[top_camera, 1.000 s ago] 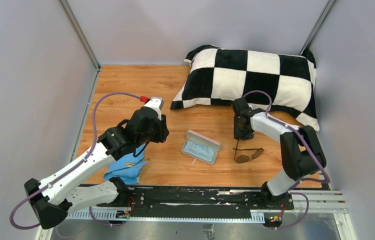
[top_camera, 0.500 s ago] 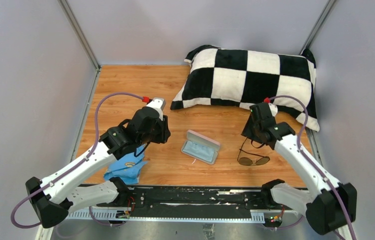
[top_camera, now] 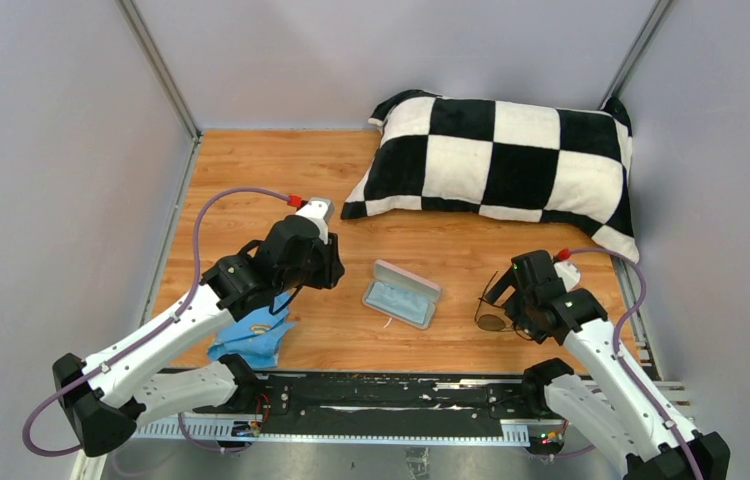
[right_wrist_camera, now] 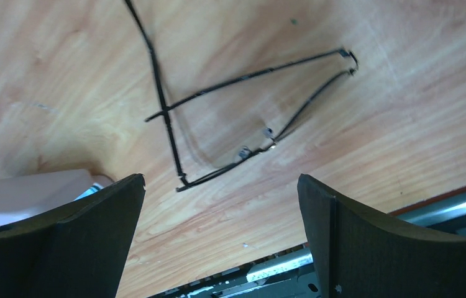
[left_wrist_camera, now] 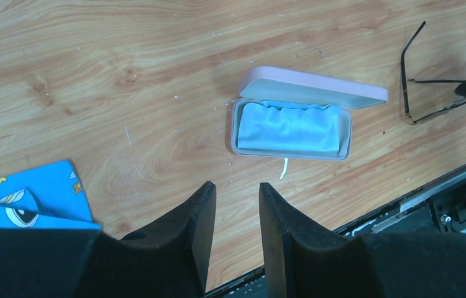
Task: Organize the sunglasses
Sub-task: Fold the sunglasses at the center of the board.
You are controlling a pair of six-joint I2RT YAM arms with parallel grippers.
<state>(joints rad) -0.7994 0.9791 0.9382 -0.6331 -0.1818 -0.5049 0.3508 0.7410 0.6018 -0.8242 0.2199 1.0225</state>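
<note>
the right gripper [right_wrist_camera: 219, 186] hangs just above the sunglasses [right_wrist_camera: 167, 118] with its jaws spread wide and nothing between them; both fingers stand clear of the frame. the sunglasses [top_camera: 492, 321] lie on the table [top_camera: 251, 180] near its front edge, to the right of the case [top_camera: 403, 293] and apart from it, one temple open and the other folded in; in the top view the gripper [top_camera: 511, 300] hides part of them. the left gripper [left_wrist_camera: 237, 189] hovers over bare wood left of the case, its fingers only a narrow gap apart and holding nothing. the case [left_wrist_camera: 311, 87] is pink and lies open, lid tipped back, with crumpled light-blue fabric inside. from the left wrist view the sunglasses [left_wrist_camera: 432, 81] show at the far right, beyond the case. a blue cloth [top_camera: 251, 338] with a cartoon print lies by the left arm near the front edge, well apart from the sunglasses. a black-and-white checked pillow [top_camera: 501, 160] rests at the back right of the table.
</note>
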